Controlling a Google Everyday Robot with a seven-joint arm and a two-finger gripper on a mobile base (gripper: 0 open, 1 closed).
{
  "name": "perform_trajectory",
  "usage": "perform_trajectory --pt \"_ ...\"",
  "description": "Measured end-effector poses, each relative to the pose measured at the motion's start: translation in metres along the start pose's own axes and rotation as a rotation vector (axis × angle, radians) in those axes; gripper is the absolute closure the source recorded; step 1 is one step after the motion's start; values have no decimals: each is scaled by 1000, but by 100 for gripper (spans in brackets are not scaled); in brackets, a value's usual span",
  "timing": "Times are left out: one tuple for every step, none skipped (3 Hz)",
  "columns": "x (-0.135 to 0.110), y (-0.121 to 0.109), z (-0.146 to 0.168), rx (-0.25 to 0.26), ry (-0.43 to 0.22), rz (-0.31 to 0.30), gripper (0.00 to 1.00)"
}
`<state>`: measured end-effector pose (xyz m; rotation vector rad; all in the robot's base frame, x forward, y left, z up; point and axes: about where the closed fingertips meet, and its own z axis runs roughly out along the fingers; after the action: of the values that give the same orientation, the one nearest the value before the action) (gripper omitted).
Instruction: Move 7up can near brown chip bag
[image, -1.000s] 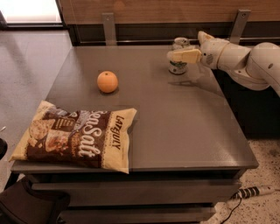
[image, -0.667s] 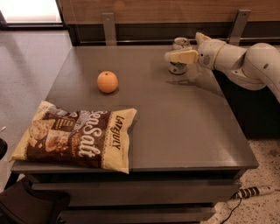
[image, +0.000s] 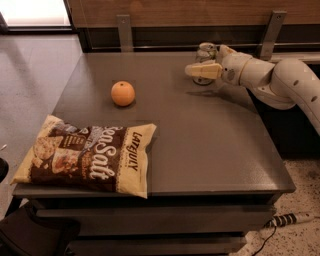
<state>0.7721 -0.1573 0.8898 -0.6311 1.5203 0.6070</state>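
Observation:
The 7up can (image: 205, 53) stands upright near the table's far right edge; its silver top and pale side show, and its lower part is hidden by my gripper. My gripper (image: 204, 69) is at the can, reaching in from the right on the white arm (image: 280, 82). The brown chip bag (image: 90, 157) lies flat at the table's front left corner, far from the can, with its white "Sea Salt" lettering facing up.
An orange (image: 122, 93) sits on the grey table (image: 210, 150) left of centre, between the can and the bag. A wooden wall with metal brackets (image: 124, 31) runs behind the table. A power strip (image: 287, 219) lies on the floor at the right.
My gripper has edged slightly to the left at the can. The can, the orange and the chip bag stay where they were.

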Motion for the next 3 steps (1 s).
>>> perform_trajectory --pt "0 2 3 -5 0 0 17" --pt "0 5 6 -11 -1 1 49" --pt "0 7 8 -15 -1 2 72"
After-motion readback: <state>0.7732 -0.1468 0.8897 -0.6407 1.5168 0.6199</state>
